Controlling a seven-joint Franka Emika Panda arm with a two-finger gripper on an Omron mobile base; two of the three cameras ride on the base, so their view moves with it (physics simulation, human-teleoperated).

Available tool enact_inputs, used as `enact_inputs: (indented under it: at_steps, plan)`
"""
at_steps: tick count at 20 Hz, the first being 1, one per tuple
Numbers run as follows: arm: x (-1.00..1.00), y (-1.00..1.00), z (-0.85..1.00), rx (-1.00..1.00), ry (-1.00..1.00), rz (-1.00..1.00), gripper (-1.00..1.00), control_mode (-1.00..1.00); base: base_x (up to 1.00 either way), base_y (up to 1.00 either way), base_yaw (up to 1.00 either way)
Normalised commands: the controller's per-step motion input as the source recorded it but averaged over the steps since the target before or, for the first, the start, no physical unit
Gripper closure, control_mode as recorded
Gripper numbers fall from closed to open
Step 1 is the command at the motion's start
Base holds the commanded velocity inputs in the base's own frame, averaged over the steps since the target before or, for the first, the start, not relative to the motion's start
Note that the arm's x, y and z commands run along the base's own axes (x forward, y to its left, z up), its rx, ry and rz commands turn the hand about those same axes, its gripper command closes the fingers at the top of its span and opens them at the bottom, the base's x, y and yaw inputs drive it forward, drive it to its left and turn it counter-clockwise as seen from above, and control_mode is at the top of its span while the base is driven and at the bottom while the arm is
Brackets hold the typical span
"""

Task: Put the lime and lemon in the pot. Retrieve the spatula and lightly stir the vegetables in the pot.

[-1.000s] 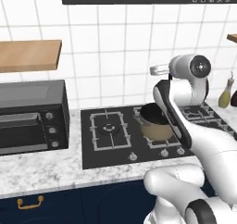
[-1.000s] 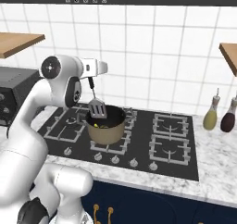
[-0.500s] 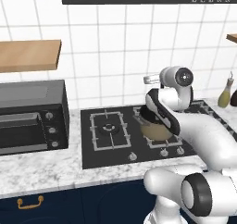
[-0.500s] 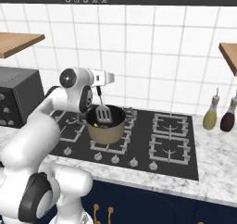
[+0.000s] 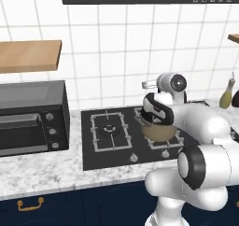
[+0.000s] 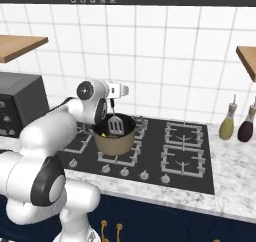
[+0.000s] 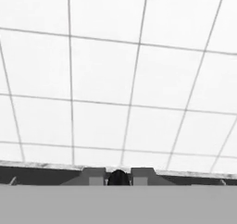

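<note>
Spatula (image 6: 114,123) hanging below pincer (image 6: 113,102) (clamped on handle), head over pot (image 6: 114,139)

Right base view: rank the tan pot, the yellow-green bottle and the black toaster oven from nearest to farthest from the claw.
1. Round tan pot, directly below the claw.
2. Black toaster oven, at the far left on the counter.
3. Yellow-green bottle, far right by the wall.
</note>
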Motion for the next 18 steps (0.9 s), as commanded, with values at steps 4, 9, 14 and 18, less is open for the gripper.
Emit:
enact_inputs:
  at_steps: [4,9,14,18]
  plan:
    - [0.31,-0.06,-0.28,0.11,0.15,0.0,1.0,-1.0,0.0,0.0,0.0]
    - [0.38,-0.05,-0.25,0.06,0.09,0.0,1.0,-1.0,0.0,0.0,0.0]
    - [0.05,-0.02,0.64,0.02,-0.11,0.0,1.0,-1.0,0.0,0.0,0.0]
    - [0.0,-0.01,0.58,0.0,-0.05,0.0,1.0,-1.0,0.0,0.0,0.0]
